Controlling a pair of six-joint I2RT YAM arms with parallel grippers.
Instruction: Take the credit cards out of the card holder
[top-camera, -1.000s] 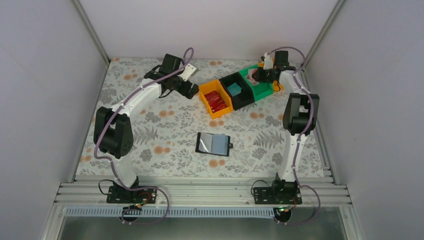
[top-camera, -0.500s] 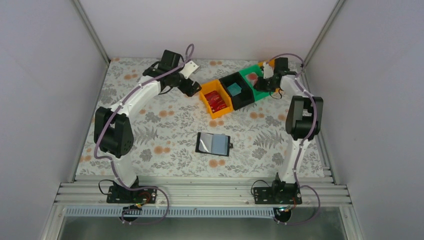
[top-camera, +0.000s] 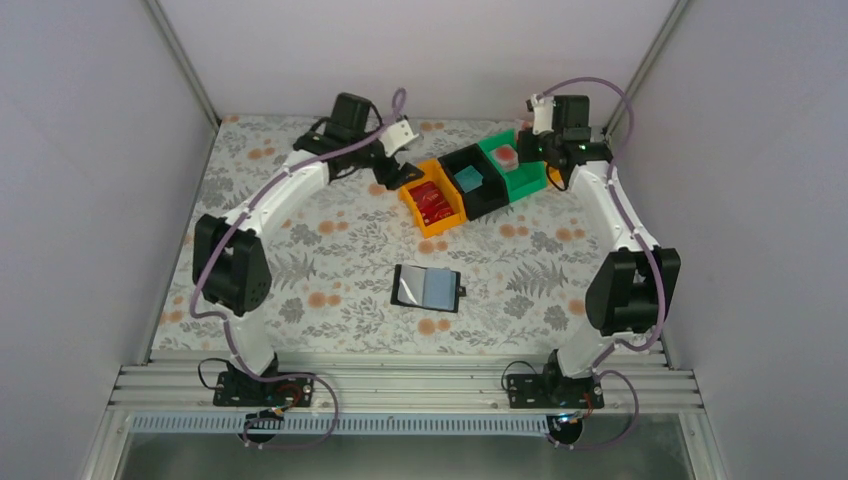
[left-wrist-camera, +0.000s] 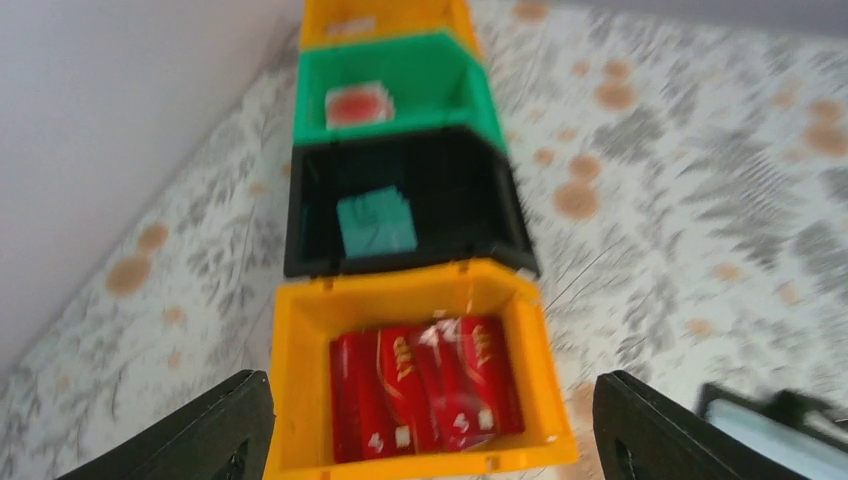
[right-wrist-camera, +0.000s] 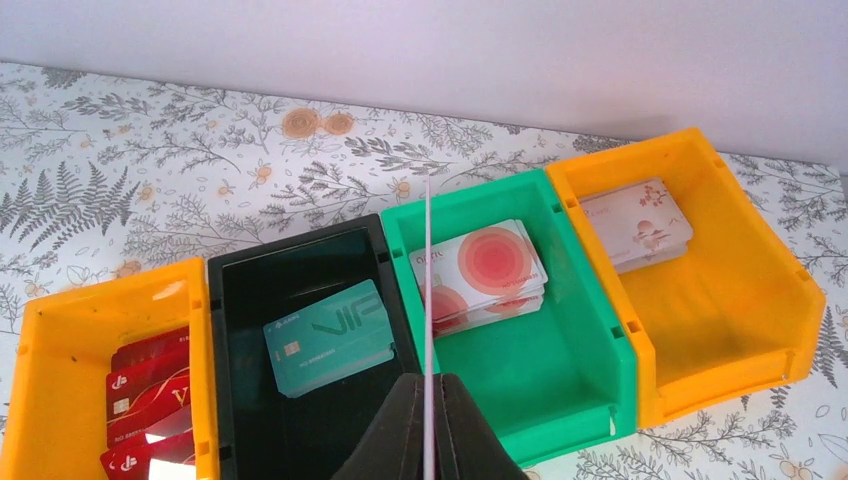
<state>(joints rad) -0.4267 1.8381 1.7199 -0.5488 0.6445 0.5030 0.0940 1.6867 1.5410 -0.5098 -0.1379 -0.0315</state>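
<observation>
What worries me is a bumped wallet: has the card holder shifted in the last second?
No. The card holder lies open in the same spot, just as far from the orange bin holding red cards.

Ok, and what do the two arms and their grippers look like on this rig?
The left arm and right arm match: white curved links, chunky black joint housings, black bases on an aluminium rail. A lilac cable loops along each. The left gripper and right gripper have black tapered fingers.

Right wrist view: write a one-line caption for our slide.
Right gripper holds a thin card edge-on above a row of card-filled bins.
</observation>
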